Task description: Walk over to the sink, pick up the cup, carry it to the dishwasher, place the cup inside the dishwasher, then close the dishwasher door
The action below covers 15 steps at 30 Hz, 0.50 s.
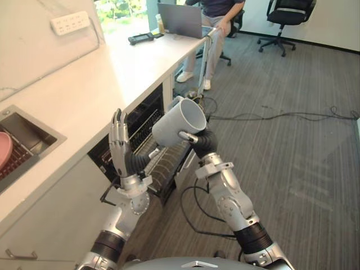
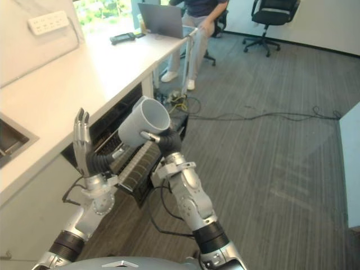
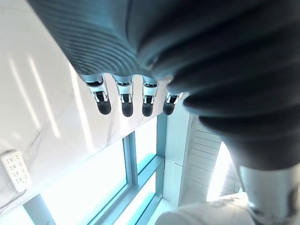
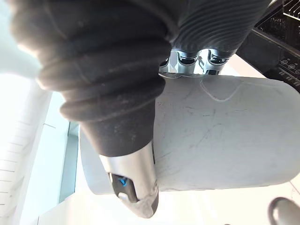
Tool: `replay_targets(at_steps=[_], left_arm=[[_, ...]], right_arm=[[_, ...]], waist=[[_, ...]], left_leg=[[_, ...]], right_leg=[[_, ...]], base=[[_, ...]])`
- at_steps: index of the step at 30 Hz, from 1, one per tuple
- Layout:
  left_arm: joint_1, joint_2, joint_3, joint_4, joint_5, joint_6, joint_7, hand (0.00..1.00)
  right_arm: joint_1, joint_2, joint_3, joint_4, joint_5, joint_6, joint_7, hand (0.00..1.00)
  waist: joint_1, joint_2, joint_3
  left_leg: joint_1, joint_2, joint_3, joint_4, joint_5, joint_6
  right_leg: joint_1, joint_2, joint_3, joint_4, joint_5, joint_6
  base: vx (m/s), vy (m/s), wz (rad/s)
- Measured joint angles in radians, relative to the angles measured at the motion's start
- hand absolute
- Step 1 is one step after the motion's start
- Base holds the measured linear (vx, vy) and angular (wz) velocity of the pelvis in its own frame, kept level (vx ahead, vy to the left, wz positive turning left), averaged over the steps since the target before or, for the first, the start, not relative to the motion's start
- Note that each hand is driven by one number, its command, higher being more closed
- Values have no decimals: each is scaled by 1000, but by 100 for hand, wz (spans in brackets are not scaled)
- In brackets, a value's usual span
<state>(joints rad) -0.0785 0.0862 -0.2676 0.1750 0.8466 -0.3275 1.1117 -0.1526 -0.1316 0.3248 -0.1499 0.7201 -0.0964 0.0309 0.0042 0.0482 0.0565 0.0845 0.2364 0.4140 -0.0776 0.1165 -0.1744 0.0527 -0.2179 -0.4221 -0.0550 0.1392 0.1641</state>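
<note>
An office kitchenette: white counter (image 1: 101, 73) with sink (image 1: 42, 140), open dishwasher (image 1: 147, 118), laptop (image 1: 180, 19), swivel chair (image 1: 289, 17) on carpet (image 1: 281, 157).

Our right hand (image 1: 198, 140) clasps the cup (image 1: 178, 124); left of the cup, our left hand (image 1: 120, 147) points upward, fingers straight.

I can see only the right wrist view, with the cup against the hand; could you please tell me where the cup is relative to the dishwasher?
Observer: The right hand holds the cup on its side in the air, above the rack pulled out of the open dishwasher.
Operator: Thank you. What is the left hand doing, please?
Observer: The left hand is raised beside the cup with its fingers straight, holding nothing.
</note>
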Motion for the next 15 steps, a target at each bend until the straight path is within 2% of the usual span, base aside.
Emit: replay_targets(at_steps=[3,5,6,7,8,9,10,12,15], left_arm=[[8,-7,35,-9,-25,-9,0,0],[25,-9,56,-9,-80,-28,-6,0],[39,-11,69,-9,-130,-52,-22,0],[53,-11,75,-9,-219,-85,-69,0],[61,-12,76,-9,-265,-99,-97,0],[82,-18,79,-8,-344,-116,-154,0],[95,-23,82,-8,-379,-120,-183,0],[155,-51,105,-3,-508,-123,-286,0],[217,-55,131,29,-626,-124,-371,0]], right_arm=[[4,2,-35,0,0,0,0,100],[4,2,-63,1,-1,0,1,100],[4,0,-80,5,-3,0,0,100],[5,-2,-100,15,-15,4,0,100],[4,-4,-106,20,-22,7,0,100],[3,-8,-124,34,-22,13,1,100],[-3,-9,-130,51,-23,13,2,100],[-23,-30,-151,124,-62,37,2,100],[-77,-66,-164,252,-105,75,3,100]], waist=[[2,0,0],[2,1,-1],[2,1,-1],[4,1,-1],[3,1,-1],[4,0,-3],[9,0,-4],[28,0,-5],[50,0,-5]], left_leg=[[0,0,-3,0,0,1],[0,0,-4,0,1,1],[-1,0,-6,0,1,1],[-3,0,-13,0,2,2],[-6,0,-19,0,3,2],[-14,-1,-34,0,7,3],[-17,-1,-37,0,9,4],[-28,-1,-54,0,12,4],[-57,-3,-91,0,26,8]], right_leg=[[2,0,-3,0,0,0],[4,0,-5,-1,0,0],[6,0,-7,-2,0,0],[9,0,-14,-3,0,0],[13,0,-20,-4,0,0],[17,0,-34,-6,-1,1],[17,0,-37,-7,-1,1],[21,0,-55,-7,-1,1],[23,0,-91,-8,-1,1]], base=[[1,2,1],[-4,2,2],[-7,4,7],[-7,3,12],[-7,1,25],[-8,1,24],[-7,4,22],[-14,4,20],[-18,-1,34]])
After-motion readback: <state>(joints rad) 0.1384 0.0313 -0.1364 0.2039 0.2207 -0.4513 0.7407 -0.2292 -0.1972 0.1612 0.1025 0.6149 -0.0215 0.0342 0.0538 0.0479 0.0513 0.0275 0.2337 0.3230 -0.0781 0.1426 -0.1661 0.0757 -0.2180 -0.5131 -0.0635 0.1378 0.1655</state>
